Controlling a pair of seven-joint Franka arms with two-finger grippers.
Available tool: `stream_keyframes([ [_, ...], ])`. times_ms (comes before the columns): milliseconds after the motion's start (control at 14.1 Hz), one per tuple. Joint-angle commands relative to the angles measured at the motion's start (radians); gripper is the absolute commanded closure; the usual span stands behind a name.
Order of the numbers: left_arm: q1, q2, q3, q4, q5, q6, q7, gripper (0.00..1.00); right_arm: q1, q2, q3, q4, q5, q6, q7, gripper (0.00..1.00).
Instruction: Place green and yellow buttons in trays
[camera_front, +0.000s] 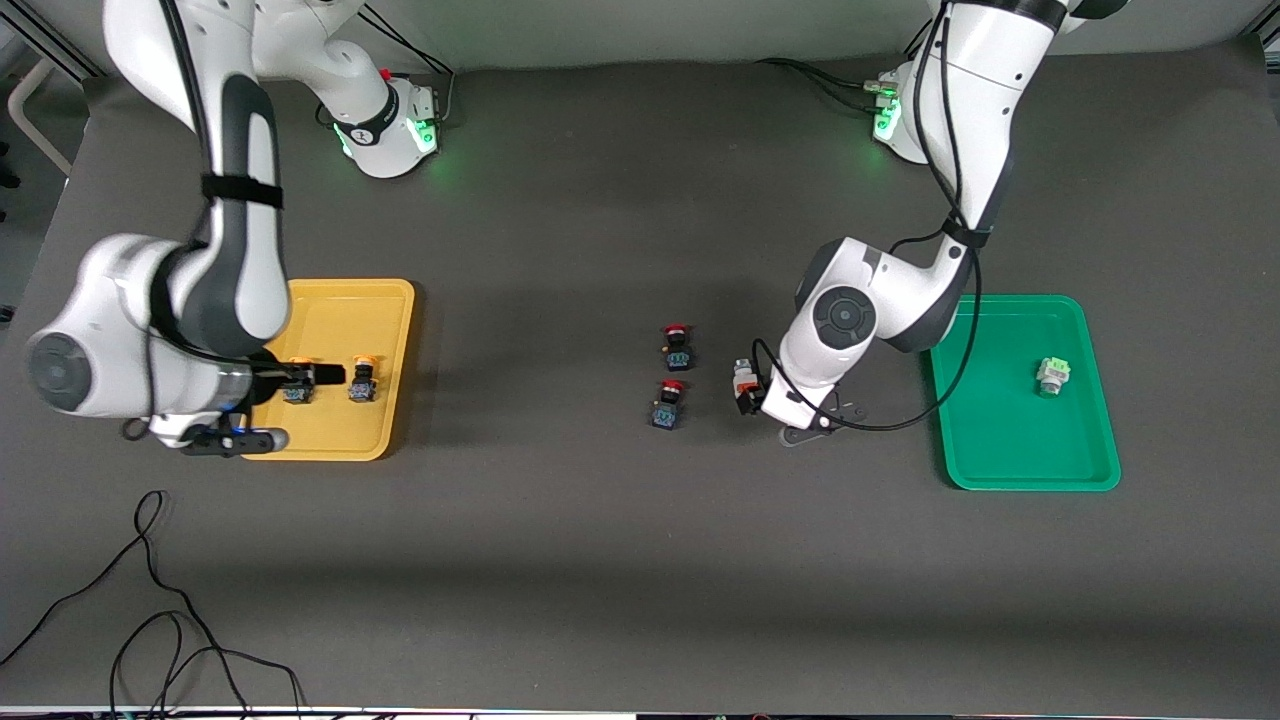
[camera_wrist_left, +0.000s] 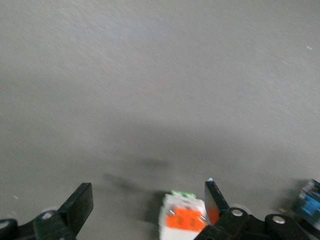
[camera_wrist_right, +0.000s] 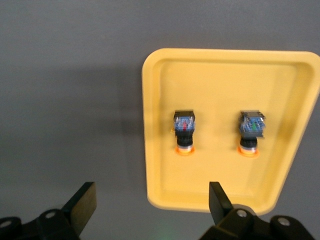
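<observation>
Two yellow buttons (camera_front: 363, 382) (camera_wrist_right: 184, 130) (camera_wrist_right: 251, 131) lie side by side in the yellow tray (camera_front: 340, 310) (camera_wrist_right: 220, 75). My right gripper (camera_front: 300, 374) (camera_wrist_right: 151, 189) hangs open over that tray and holds nothing; in the front view one finger partly covers the button nearer the right arm's end. A green button (camera_front: 1052, 375) rests in the green tray (camera_front: 1000, 440). A second green button (camera_front: 743, 378) (camera_wrist_left: 182, 217), white-bodied with an orange patch, lies on the table mat. My left gripper (camera_front: 752, 392) (camera_wrist_left: 147, 192) is low and open around it, one finger close beside it.
Two red-capped switches (camera_front: 678, 345) (camera_front: 668, 403) sit mid-table, beside the left gripper toward the right arm's end. A loose black cable (camera_front: 150, 600) curls on the mat near the front camera at the right arm's end.
</observation>
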Motion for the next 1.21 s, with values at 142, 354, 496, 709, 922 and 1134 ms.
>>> stream_keyframes([
  [142, -0.063, 0.041, -0.014, 0.01, -0.01, -0.015, -0.078, 0.0, 0.043, -0.04, -0.015, 0.146, -0.098, -0.161, 0.097, 0.0],
  [354, -0.074, 0.072, -0.014, 0.011, -0.003, 0.022, -0.091, 0.0, 0.081, -0.101, -0.016, 0.16, -0.153, -0.19, 0.158, 0.0],
  [496, -0.074, 0.072, -0.014, 0.008, 0.002, 0.021, -0.091, 0.03, 0.083, -0.161, -0.004, 0.16, -0.193, -0.191, 0.192, 0.0],
  [709, -0.073, 0.07, -0.013, 0.008, 0.002, 0.018, -0.096, 1.0, 0.019, -0.25, 0.08, 0.159, -0.26, -0.19, 0.209, 0.0],
  [922, -0.071, 0.061, -0.011, 0.011, 0.011, 0.001, -0.157, 1.0, -0.182, -0.344, 0.308, 0.154, -0.357, -0.19, 0.229, 0.0],
  [1134, -0.051, 0.017, -0.005, 0.017, 0.086, -0.074, -0.112, 1.0, -0.34, -0.401, 0.44, 0.152, -0.371, -0.19, 0.226, 0.0],
])
